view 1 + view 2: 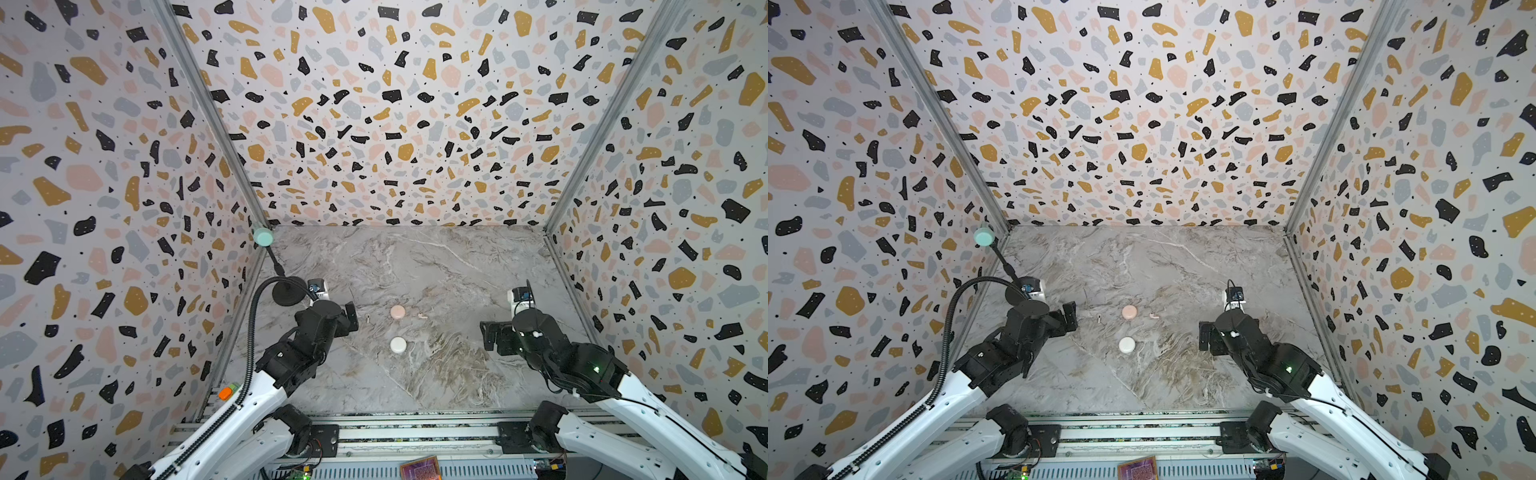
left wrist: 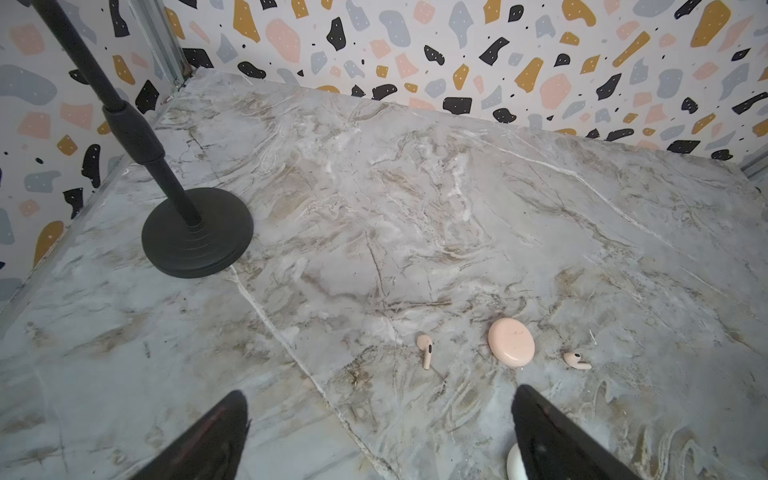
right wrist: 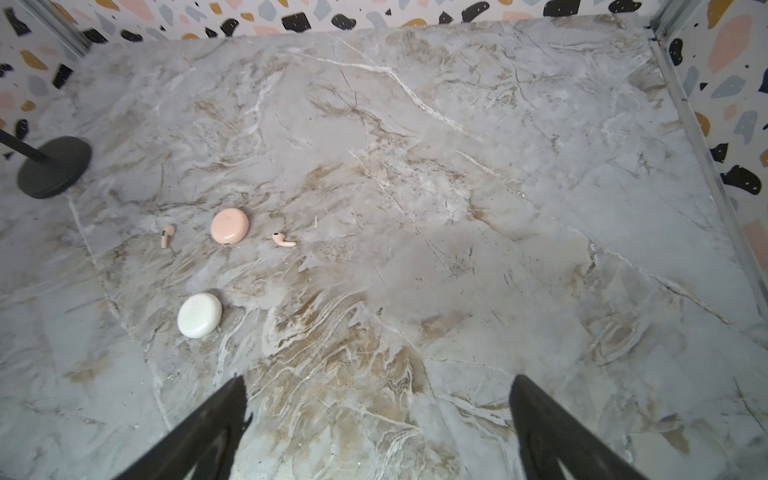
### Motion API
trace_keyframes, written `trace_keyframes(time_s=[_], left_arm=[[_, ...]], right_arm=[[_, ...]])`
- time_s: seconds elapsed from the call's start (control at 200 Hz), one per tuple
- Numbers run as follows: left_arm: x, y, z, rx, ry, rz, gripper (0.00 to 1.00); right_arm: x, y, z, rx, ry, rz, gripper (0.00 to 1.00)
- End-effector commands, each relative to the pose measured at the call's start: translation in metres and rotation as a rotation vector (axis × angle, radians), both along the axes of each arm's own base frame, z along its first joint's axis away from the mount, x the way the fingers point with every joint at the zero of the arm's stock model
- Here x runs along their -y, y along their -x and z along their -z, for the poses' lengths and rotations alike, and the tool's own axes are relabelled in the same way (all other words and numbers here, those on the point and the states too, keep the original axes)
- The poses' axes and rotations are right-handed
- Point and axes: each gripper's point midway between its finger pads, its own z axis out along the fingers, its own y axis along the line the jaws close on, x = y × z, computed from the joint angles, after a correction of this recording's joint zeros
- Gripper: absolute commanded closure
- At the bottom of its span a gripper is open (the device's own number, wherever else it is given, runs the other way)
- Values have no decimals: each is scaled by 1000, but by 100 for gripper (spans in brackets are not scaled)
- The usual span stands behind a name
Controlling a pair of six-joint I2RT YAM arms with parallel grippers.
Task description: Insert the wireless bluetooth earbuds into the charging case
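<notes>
On the table [image 3: 457,166]: one pink case [image 3: 230,225], one white case [image 3: 199,315], two pink earbuds [image 3: 167,235] [image 3: 284,240]; left claw [image 2: 380,392], right claw [image 3: 377,379] gape empty.

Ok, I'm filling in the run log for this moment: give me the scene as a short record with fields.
pink case: closed, on the table
white case: closed, nearer the arms than the pink case
left pink earbud: loose, beside pink case, not touching
right pink earbud: loose, beside pink case, not touching
earbuds seen: two, both pink
left pincer: open, empty
right pincer: open, empty
</notes>
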Motion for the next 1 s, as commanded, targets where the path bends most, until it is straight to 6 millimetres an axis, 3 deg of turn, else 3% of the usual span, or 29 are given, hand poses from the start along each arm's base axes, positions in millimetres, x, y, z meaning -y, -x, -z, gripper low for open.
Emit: trace_keyframes(time_s=[0.0, 0.325, 0.576, 0.821, 0.996], left_arm=[[6, -6, -3, -1, -6, 15, 0], [3, -12, 12, -38, -80, 4, 0], [8, -15, 19, -56, -46, -1, 0], [43, -28, 34, -187, 67, 39, 0], [68, -37, 53, -314, 101, 43, 0]], right_arm=[[7, -4, 0, -16, 30, 55, 1], [-32, -22, -14, -3, 20, -74, 1], [-49, -35, -18, -14, 48, -109, 1], [-46, -28, -2, -26, -11, -91, 1], [-25, -29, 2, -36, 91, -23, 1]])
